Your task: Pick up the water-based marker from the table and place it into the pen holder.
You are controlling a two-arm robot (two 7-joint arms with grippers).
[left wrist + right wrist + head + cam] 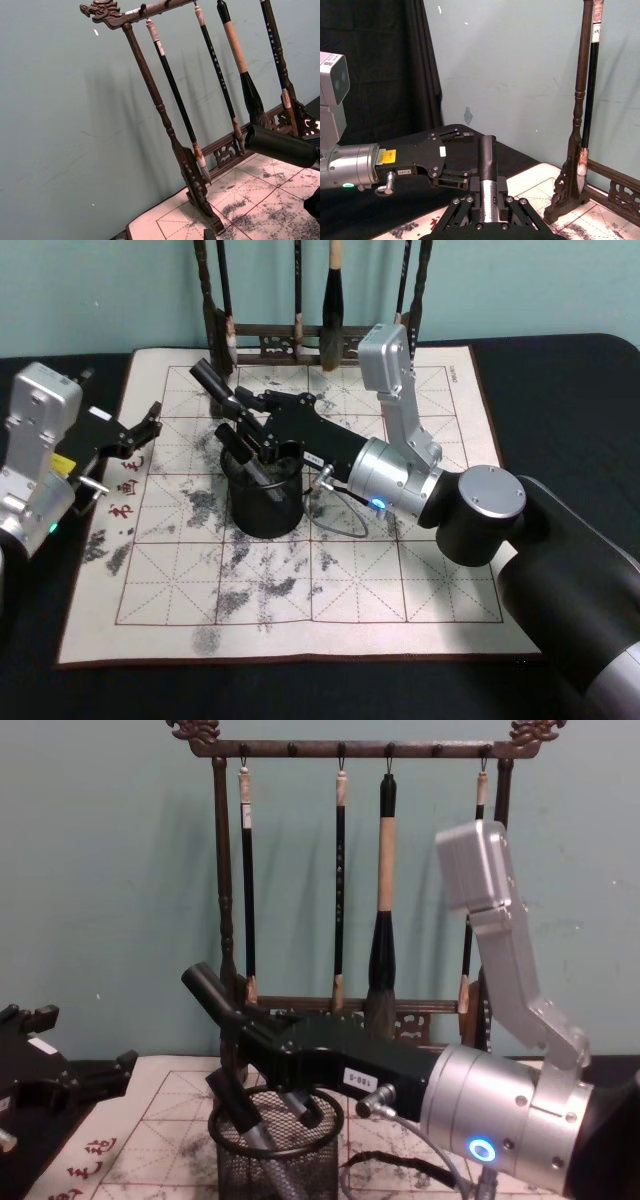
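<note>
My right gripper (pixel 243 412) is shut on the water-based marker (pixel 215 380), a dark barrel with a grey band that slants up and away from the jaws. The marker (pixel 208 988) hangs tilted just above the black mesh pen holder (pixel 275 1152), over its rim. The pen holder (pixel 268 518) stands on the stained white grid mat of the table (pixel 350 580). Another dark pen (pixel 245 1115) leans inside the holder. In the right wrist view the marker (pixel 487 155) sits clamped between the fingers. My left gripper (pixel 130 430) rests open at the mat's left edge.
The tall wooden brush rack (pixel 300 340) with hanging brushes stands at the back of the mat, close behind the holder. A black cable (pixel 340 525) hangs in a loop from my right gripper above the mat beside the holder. The front half of the mat holds nothing but ink stains.
</note>
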